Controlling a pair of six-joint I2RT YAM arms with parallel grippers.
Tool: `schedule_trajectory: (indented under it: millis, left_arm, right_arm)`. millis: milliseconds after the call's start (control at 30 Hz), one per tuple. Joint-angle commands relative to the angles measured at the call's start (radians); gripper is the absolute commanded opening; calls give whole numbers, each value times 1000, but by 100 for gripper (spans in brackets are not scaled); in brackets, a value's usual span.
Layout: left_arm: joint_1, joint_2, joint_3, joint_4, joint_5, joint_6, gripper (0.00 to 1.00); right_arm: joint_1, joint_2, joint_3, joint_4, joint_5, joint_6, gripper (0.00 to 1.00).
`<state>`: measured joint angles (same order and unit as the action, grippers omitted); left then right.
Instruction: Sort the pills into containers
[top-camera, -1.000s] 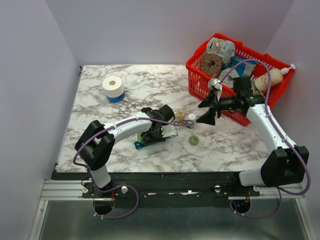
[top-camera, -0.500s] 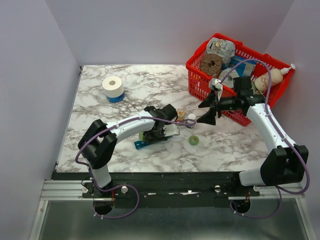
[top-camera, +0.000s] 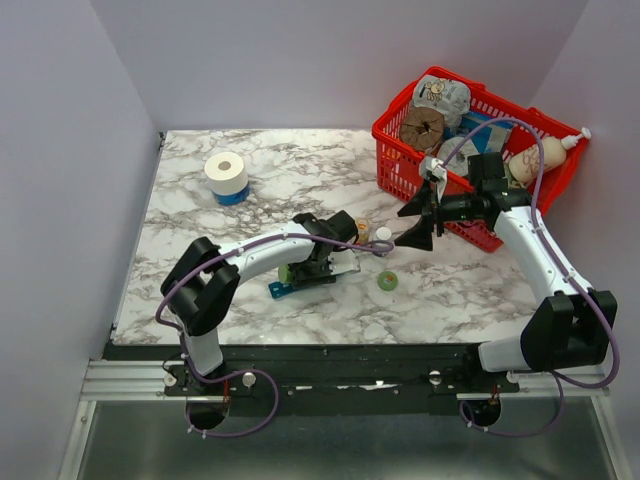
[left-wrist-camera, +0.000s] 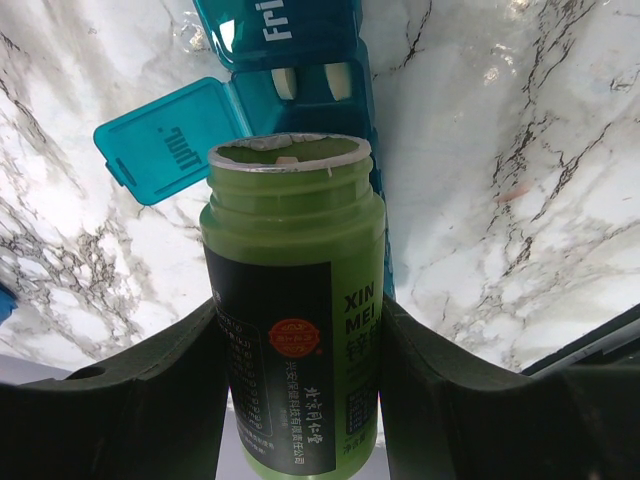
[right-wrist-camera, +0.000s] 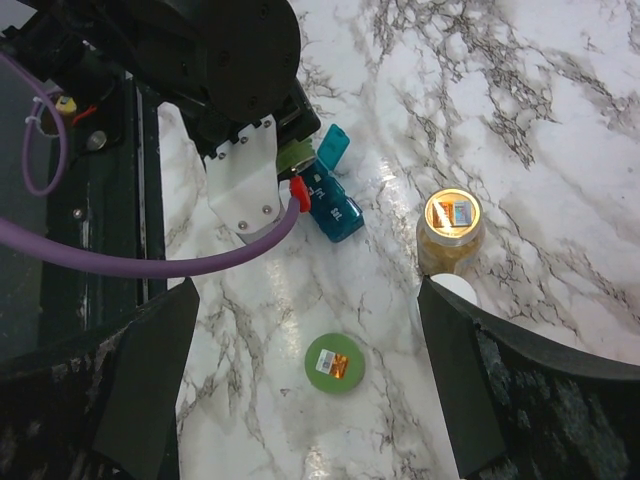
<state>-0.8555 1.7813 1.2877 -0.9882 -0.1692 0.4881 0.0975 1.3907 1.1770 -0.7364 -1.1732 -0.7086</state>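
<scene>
Teal plastic marks our landmark: the pill organiser (left-wrist-camera: 300, 40) lies just beyond the mouth of the green bottle (left-wrist-camera: 295, 300), its open compartment (left-wrist-camera: 310, 85) showing two pills (left-wrist-camera: 338, 80). Our left gripper (left-wrist-camera: 297, 340) clamps the bottle; our right gripper (top-camera: 416, 222) hangs spread wide, well right of the organiser. We judge a gentle tip best, mouth centred over that compartment, so nothing bounces onto the marble table (left-wrist-camera: 520, 150).

A teal pill organiser (left-wrist-camera: 165, 140), white-lettered, lies on a grey-veined white marble table (left-wrist-camera: 520, 130). The bottle (left-wrist-camera: 295, 330) is lime green with a black label; the basket (top-camera: 392, 165), red.
</scene>
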Motion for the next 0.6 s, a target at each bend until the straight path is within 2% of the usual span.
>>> schedule_trajectory:
  millis: [0,233,567]
  left_arm:
    - [-7,-13,2,-1,-30,-17,0]
    - [-7,-51,-48,51,-27,-25,0]
    - [-4,-170,-177,238,-4,-49,0]
  right_arm:
    - [-10,13,32,-23,-57,-28,100]
    - [-12,16,33,-31,-59,-32,100]
    - [-13,27,32,-46,-69,-55,100]
